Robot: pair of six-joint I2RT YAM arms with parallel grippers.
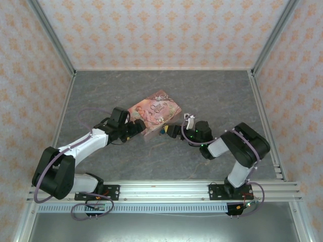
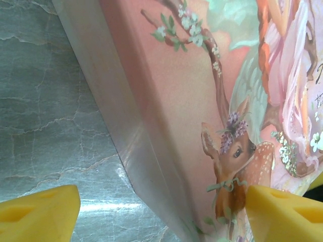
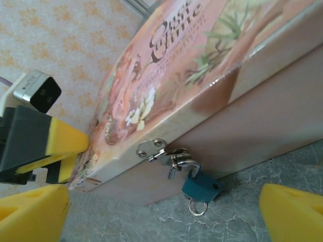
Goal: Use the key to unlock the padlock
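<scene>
The teal padlock (image 3: 201,187) hangs by its metal shackle (image 3: 187,162) from the hasp (image 3: 151,148) on the front wall of the pink tin (image 3: 166,65). A small silver ring (image 3: 198,206), seemingly the key's, sticks out of the padlock's underside; the blade is hidden. My right gripper (image 3: 161,217) is open, its yellow fingers (image 3: 30,214) wide apart on either side of the padlock and a little short of it. My left gripper (image 2: 161,217) is open and straddles the tin's (image 2: 202,101) near corner. Its right finger (image 2: 282,212) lies over the lid, and its left finger stands apart from the wall.
The tin (image 1: 155,113) lies in the middle of the grey marbled table (image 1: 126,91), between the left gripper (image 1: 137,128) and the right gripper (image 1: 170,132). Patterned walls and metal posts close in the back and sides. An aluminium rail (image 1: 161,189) runs along the near edge.
</scene>
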